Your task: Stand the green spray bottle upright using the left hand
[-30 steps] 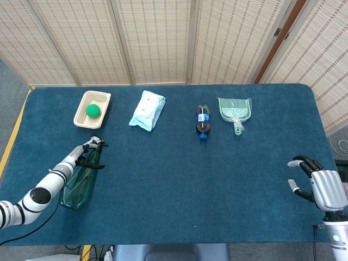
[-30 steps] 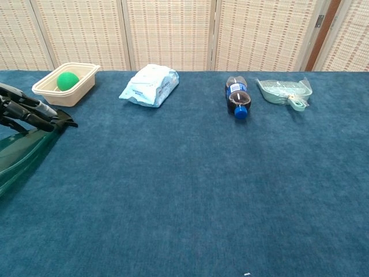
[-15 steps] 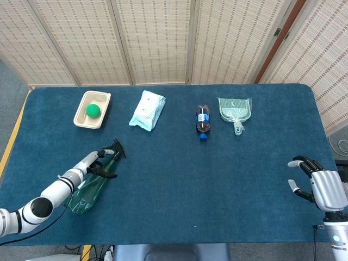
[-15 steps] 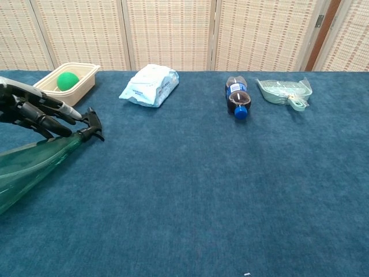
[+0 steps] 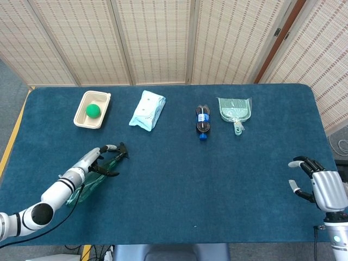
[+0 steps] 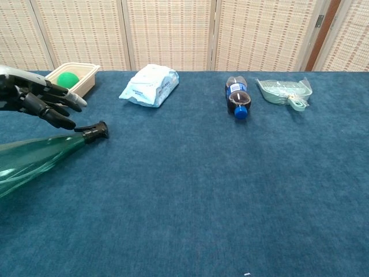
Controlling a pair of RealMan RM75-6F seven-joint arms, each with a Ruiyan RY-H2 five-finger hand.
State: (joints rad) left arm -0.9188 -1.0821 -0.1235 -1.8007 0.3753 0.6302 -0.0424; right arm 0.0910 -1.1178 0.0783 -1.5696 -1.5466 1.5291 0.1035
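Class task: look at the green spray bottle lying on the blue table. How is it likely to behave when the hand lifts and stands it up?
The green spray bottle looks see-through and thin-walled, so it is probably light and may flex under a grip. Its body tapers to a narrow black nozzle, so a hold near the neck could slip or pivot. Lying on its rounded side, it may roll if nudged by the left hand.

green spray bottle (image 6: 34, 158), translucent, lying on its side
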